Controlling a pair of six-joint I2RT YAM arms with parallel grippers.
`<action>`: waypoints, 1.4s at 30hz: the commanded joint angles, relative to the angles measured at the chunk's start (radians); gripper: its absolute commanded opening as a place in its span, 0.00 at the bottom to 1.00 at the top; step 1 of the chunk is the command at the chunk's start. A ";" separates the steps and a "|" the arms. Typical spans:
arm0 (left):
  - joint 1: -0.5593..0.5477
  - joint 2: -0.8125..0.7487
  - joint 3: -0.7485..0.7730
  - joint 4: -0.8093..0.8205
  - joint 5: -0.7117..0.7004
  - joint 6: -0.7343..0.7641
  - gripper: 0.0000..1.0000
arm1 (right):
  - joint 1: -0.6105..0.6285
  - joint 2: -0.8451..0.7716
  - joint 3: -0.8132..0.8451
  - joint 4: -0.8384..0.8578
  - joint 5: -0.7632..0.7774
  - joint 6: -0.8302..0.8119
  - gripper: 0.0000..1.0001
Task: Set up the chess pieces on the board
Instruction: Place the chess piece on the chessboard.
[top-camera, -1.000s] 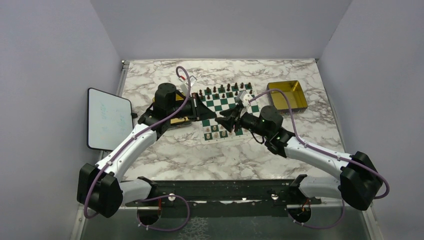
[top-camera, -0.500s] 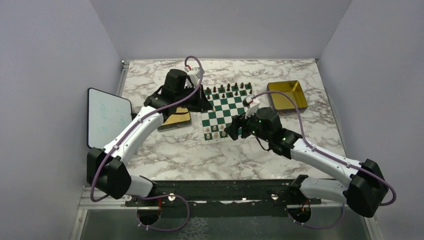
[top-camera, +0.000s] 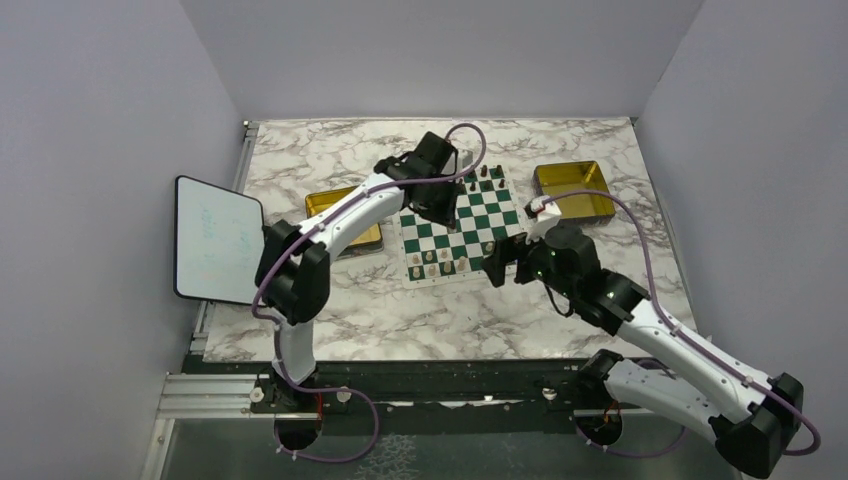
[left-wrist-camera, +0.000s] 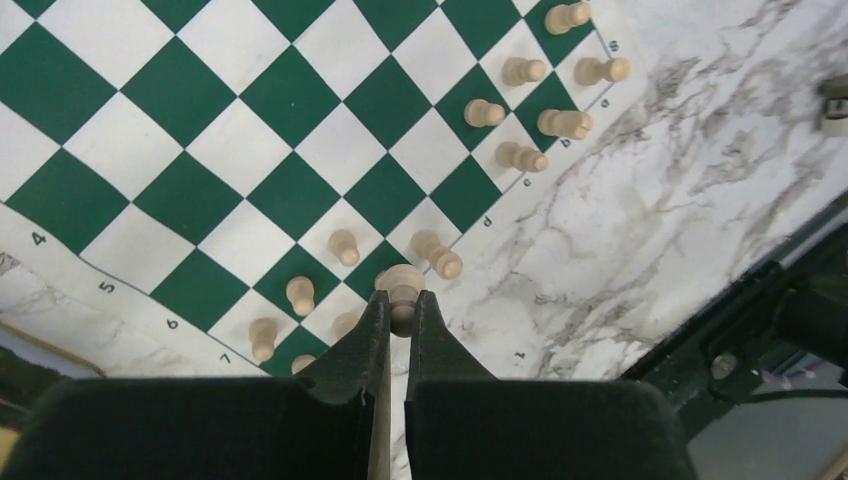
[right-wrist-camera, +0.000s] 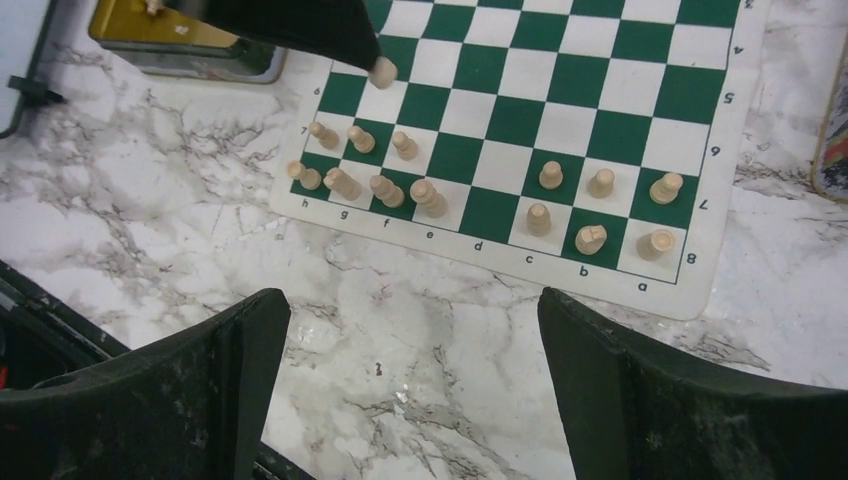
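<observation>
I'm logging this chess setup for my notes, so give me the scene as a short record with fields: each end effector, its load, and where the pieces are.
Left end effector: shut on a cream piece, above the board
Right end effector: open, empty, over the table by the board's near edge
Cream pieces: two near rows, gap around column d
Dark pieces: far rows
Gold trays: one each side of the board

Held piece (left-wrist-camera: 403, 280) base sticking out of left tool (left-wrist-camera: 398, 306); gold tray (right-wrist-camera: 200, 62) cut by edge.
</observation>
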 joint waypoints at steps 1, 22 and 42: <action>-0.049 0.122 0.120 -0.120 -0.118 0.053 0.00 | 0.000 -0.112 -0.001 -0.096 0.004 -0.040 1.00; -0.099 0.368 0.275 -0.153 -0.158 0.072 0.01 | 0.000 -0.310 -0.035 -0.161 0.055 -0.065 1.00; -0.115 0.396 0.278 -0.169 -0.127 0.079 0.01 | 0.001 -0.343 -0.051 -0.161 0.063 -0.060 1.00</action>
